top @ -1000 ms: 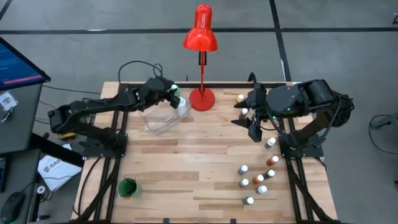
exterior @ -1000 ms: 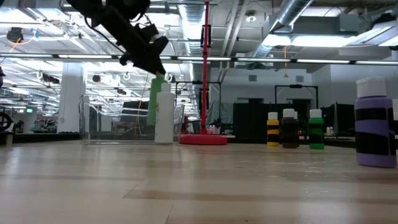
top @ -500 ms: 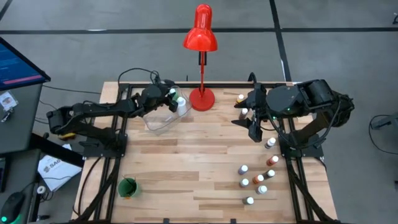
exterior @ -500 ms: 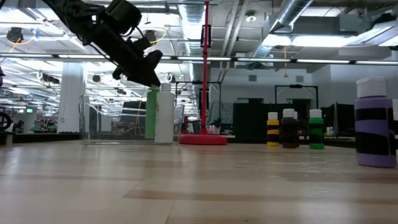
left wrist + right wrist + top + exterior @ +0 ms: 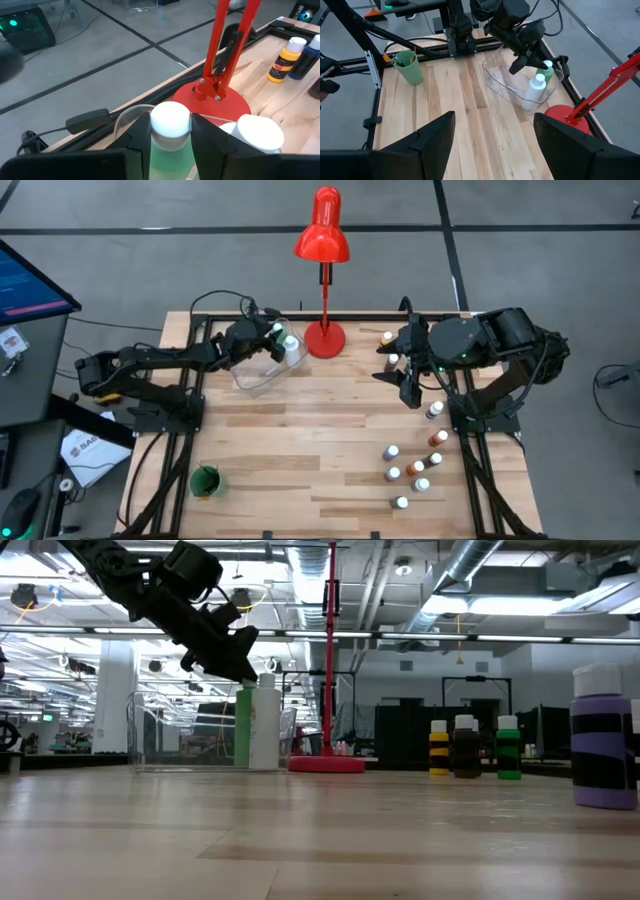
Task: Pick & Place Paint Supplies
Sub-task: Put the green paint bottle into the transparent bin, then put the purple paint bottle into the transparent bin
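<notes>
- Left tool point(image 5: 170, 137) is clamped on the green bottle point(image 5: 170, 145), lowered into the clear bin point(image 5: 262, 370) beside the white bottle point(image 5: 256, 134).
- Right tool point(image 5: 408, 385) waits over the desk point(image 5: 300, 450), fingers apart.

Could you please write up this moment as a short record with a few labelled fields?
left end effector: closed on the green bottle, over the clear bin
green bottle: upright, beside a white bottle in the bin
right end effector: open, empty, above the table's far right
loose bottles: standing on the table's right side
green cup: near-left corner
red lamp: far edge
</notes>
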You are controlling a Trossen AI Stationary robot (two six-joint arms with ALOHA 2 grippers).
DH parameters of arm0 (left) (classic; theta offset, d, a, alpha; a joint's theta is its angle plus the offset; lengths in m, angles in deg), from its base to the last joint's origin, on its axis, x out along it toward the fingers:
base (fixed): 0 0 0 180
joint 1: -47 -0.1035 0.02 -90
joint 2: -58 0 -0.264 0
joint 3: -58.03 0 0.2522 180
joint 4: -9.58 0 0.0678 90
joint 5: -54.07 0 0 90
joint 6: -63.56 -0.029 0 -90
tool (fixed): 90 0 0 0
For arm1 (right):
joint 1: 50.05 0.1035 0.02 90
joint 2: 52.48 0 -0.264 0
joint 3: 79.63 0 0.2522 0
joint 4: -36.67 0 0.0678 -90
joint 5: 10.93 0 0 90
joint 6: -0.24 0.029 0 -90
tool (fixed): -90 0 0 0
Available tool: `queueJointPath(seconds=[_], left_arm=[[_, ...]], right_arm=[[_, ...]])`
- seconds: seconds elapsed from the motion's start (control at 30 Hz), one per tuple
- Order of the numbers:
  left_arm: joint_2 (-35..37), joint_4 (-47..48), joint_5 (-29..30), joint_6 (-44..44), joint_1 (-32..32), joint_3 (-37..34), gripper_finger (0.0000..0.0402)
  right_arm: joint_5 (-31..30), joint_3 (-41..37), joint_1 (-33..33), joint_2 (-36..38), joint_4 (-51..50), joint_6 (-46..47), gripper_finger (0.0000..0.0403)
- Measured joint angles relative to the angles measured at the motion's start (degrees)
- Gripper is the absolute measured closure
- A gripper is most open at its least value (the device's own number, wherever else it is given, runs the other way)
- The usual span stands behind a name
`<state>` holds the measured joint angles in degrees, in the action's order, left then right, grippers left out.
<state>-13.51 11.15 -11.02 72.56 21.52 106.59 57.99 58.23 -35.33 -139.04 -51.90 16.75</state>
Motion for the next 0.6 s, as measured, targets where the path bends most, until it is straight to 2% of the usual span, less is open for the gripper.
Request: queueJointPath(seconds=[0.2,0.43,0.6], left_arm=[[0.00,-0.35,-0.06,0.02,-0.18,0.00,0.0297],[0.00,-0.75,0.04,-0.14,-0.93,0.12,0.0227],[0.00,-0.93,-0.41,-0.16,-1.19,0.12,0.0196]], right_arm=[[0.00,0.00,0.00,0.00,0.00,0.00,0.0137],[0.00,0.00,0.00,0.00,0.02,0.02,0.0137],[0.00,0.00,0.00,0.00,0.00,0.02,0.0137]])
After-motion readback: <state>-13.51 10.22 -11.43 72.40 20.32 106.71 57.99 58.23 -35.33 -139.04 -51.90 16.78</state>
